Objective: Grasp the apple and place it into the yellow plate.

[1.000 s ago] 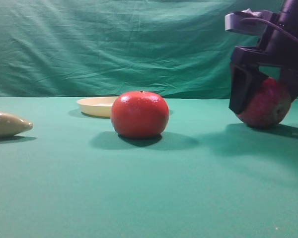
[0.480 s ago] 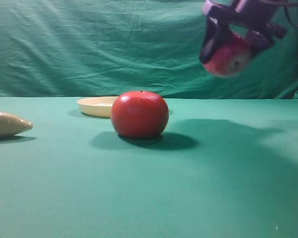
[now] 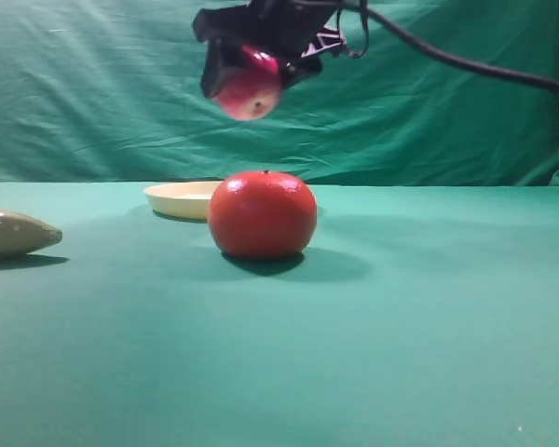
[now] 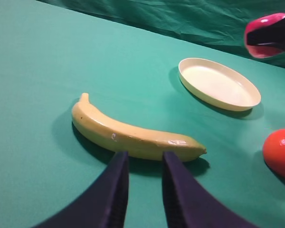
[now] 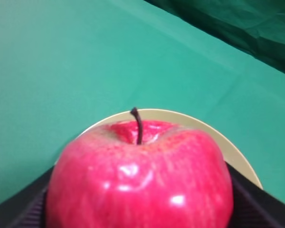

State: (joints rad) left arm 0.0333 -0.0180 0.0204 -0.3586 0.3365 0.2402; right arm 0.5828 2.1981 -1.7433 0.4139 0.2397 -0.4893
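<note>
Glossy crimson apple (image 3: pixel 251 86) clamped in right gripper (image 3: pixel 252 65), high above far pale-yellow plate (image 3: pixel 182 198); left gripper (image 4: pixel 141 190) narrow, empty.

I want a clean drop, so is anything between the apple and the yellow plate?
Nothing visible. The right gripper holds the apple in the air above the yellow plate, which looks bare. The orange-red fruit sits nearer the camera.

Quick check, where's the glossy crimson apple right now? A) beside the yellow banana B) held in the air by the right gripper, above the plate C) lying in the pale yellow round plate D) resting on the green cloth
B: the glossy crimson apple hangs clamped in the right gripper well above the table, and the right wrist view shows the pale yellow round plate directly beneath it.
</note>
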